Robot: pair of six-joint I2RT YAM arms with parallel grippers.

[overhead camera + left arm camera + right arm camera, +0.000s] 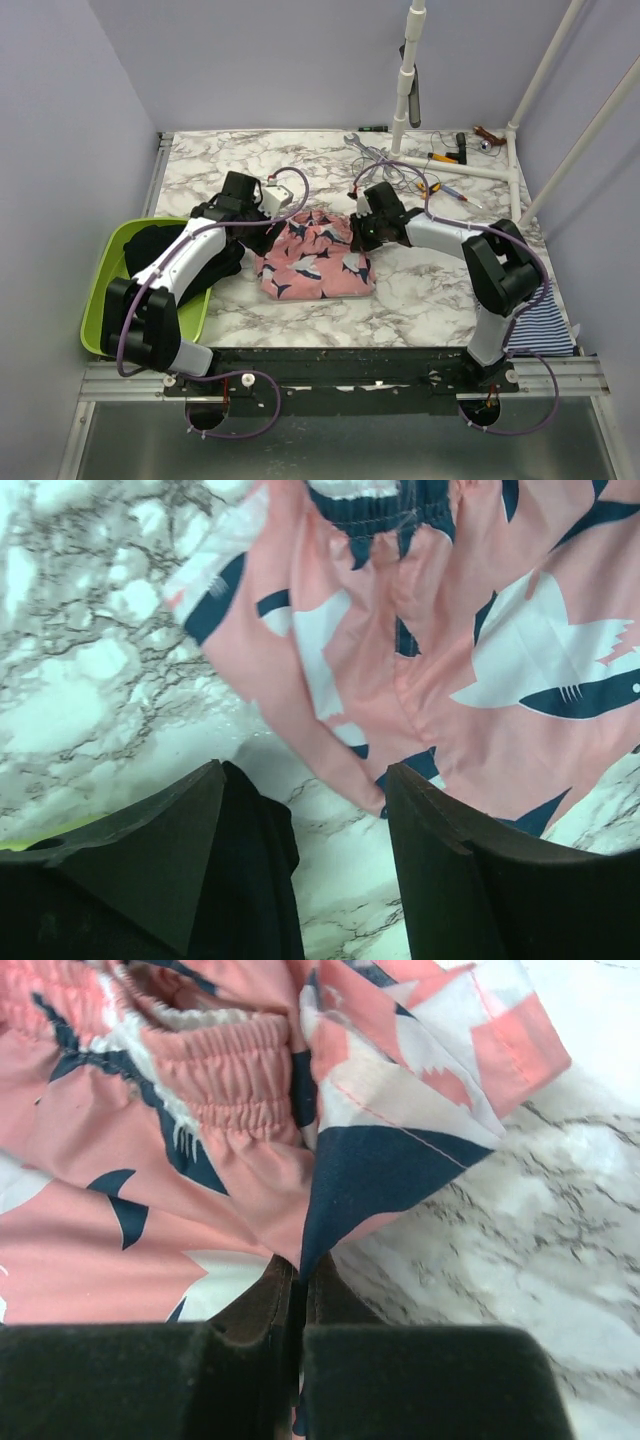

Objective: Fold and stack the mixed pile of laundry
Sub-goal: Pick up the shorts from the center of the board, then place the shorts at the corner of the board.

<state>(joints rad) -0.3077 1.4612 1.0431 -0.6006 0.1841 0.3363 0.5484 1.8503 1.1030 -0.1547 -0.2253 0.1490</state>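
Nearest, at the right edge of the white marbled table, the narrow navy-and-white striped cloth garment lies beside my right arm's base. On the left, the large plain black cloth garment is heaped in a lime green plastic basin. Farther in, mid-table, lies the pink cloth garment with dark shark print; at its left edge my left gripper has its fingers wide apart and holds nothing, while my right gripper pinches a fold at its far right corner.

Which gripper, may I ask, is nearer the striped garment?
Right. The right gripper, pinching the pink garment, is left of the striped garment; the left gripper is farther left.
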